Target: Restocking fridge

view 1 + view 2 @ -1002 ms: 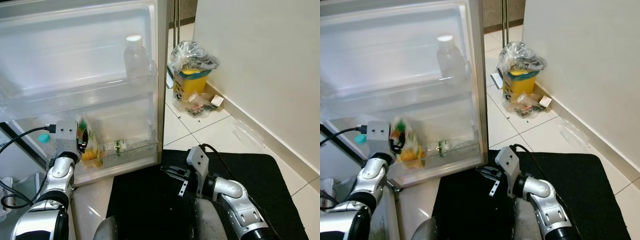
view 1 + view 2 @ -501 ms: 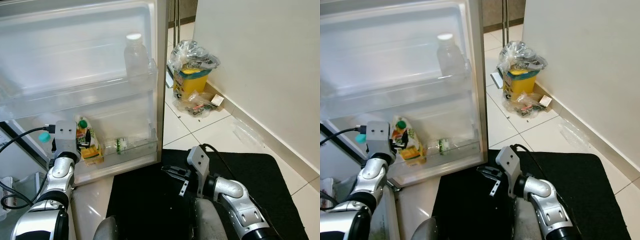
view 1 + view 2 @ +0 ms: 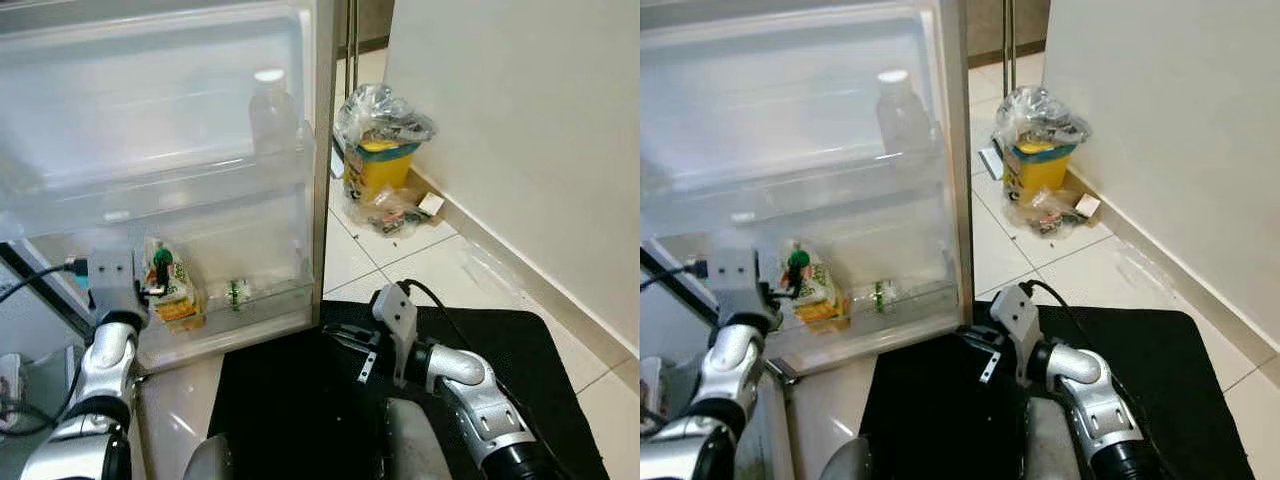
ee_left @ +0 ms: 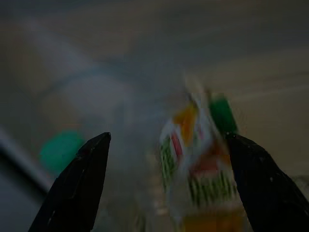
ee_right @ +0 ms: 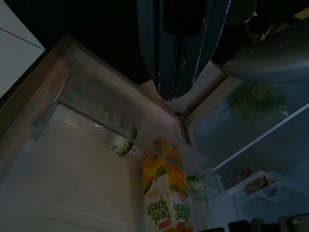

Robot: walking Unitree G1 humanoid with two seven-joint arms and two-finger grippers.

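A juice carton [image 3: 170,291] with orange and green print and a green cap stands upright at the left end of the fridge door's lower shelf [image 3: 260,312]. My left gripper [image 3: 150,290] is right beside it, open. In the left wrist view the blurred carton [image 4: 198,164] sits just beyond the spread fingertips [image 4: 91,159]. A small bottle with a green label [image 3: 237,293] lies in the same shelf. On the upper door shelf stands a clear bottle with a white cap [image 3: 270,112]. My right gripper [image 3: 348,355] hangs low over the black mat.
The open fridge door [image 3: 322,150] reaches down to the floor in front of me. A yellow bin wrapped in a clear bag [image 3: 378,150] stands by the white wall [image 3: 520,130] on the right. A black mat [image 3: 530,345] covers the tiles under my right arm.
The carton was blurred and in motion a second ago and now stands still in the lower shelf. My left wrist has drawn back a little to the left. The camera shifted slightly.
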